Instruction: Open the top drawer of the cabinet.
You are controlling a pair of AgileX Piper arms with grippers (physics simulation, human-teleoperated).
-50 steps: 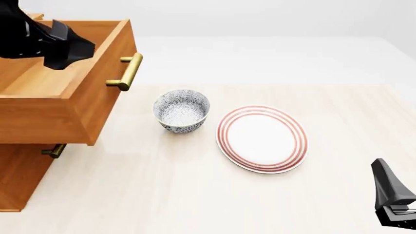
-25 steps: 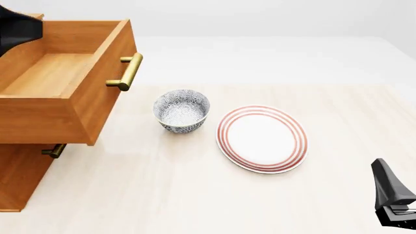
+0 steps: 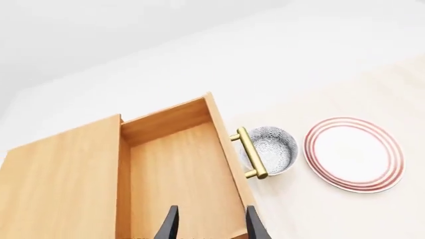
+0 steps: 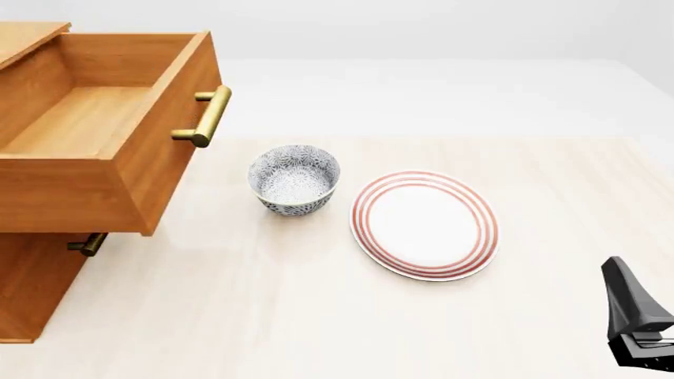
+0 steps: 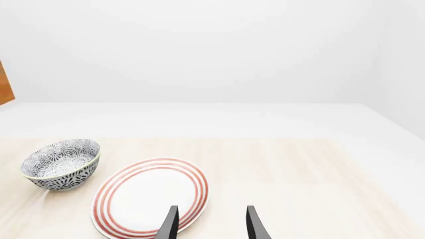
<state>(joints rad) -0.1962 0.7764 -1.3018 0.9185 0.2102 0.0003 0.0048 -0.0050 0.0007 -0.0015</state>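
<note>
Left wrist view: the left pincer (image 3: 208, 226), fingers apart and holding nothing, hangs above the top drawer (image 3: 182, 174), pulled out of the cabinet (image 3: 59, 179); bowl (image 3: 272, 149) and plate (image 3: 354, 154) lie beyond.

Front view: the drawer juts out at left over the desk (image 4: 316, 316).

Right wrist view: the right pincer (image 5: 210, 226), fingers apart, points over the plate.

- Bright, even, diffuse light throughout; no glare.
- Only faint soft shadows on the table (image 4: 316, 316), beneath the bowl (image 4: 295, 180) and plate (image 4: 424, 224).
- All views sharp, without blur or edge distortion.
</note>
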